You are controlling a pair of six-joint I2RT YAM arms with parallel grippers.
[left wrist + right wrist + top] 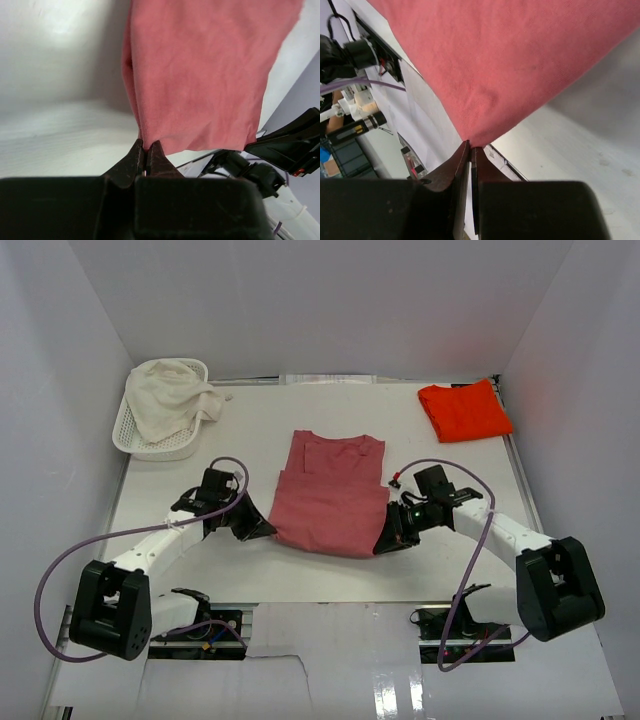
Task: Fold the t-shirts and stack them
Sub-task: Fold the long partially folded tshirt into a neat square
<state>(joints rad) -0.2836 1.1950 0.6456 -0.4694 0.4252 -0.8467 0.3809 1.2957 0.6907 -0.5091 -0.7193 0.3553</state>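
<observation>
Rose-red cotton takes up the middle of your worktop [250, 440]. The rose-red t-shirt [330, 495] lies between the two arms, with its neckline toward the far wall and its sides drawn in to a narrow panel. Your left tool [146, 150] is clamped on the shirt's near left corner. In the left wrist view its tips meet, with a fold of fabric pinched between them, and the cloth spreads away from that point. Your right tool [471, 149] is closed the same way on the near right corner, with a peak of cloth caught at its tips. From above, you see both tools low at the shirt's near hem, one at each end. The orange-red t-shirt [465, 410] sits folded at the far right of the worktop, well apart from both arms. At the far left stands a white lattice basket [128, 436], with a cream cloth [170, 400] heaped in it and spilling over its right rim.
</observation>
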